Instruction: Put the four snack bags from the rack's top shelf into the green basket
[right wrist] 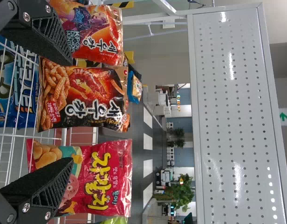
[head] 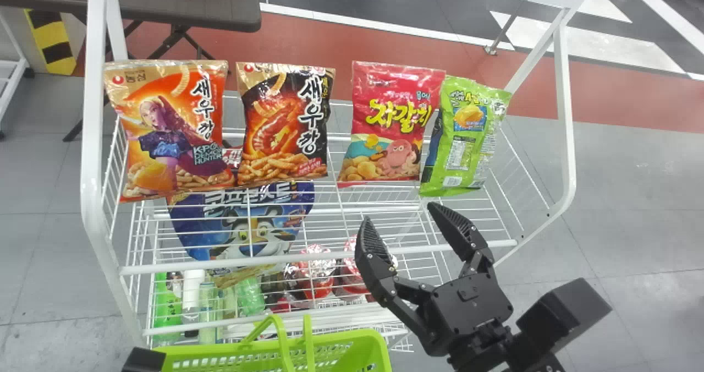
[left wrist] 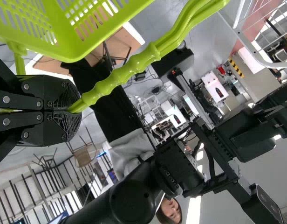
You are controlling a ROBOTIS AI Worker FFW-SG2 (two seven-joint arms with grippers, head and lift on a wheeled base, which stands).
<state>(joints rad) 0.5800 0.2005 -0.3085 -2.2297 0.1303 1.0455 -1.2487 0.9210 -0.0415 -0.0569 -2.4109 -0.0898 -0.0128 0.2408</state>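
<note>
Snack bags (head: 283,135) are standing side by side, four of them, on the top shelf (head: 308,258) of a white wire rack (head: 91,157). From my left to my right, they are showing as an orange bag (head: 165,135), a black-and-orange bag (head: 269,108), a red bag (head: 385,113) and a green bag (head: 467,135). Each is standing with its long axis running roughly up and down.

My right gripper (head: 399,211) is waiting empty near the shelf's front, its two black fingers spread wide. The red bag is lying ahead of it and slightly left; the black-and-orange one is lying ahead and farther left. My right wrist is aiming somewhere between those two, so I am not able to tell which one I am choosing. The right arm is the nearer for either, and the coming move is probably calling for a forward reach, with one finger passing on each side of an upright bag. Going in off-centre is risking a push against its neighbour.

My left gripper (left wrist: 71,108) is clamping the handle (left wrist: 120,70) of the green basket (head: 352,337), which is hanging on my side of the rack, left of the right gripper. All four bags are awaiting transfer.
</note>
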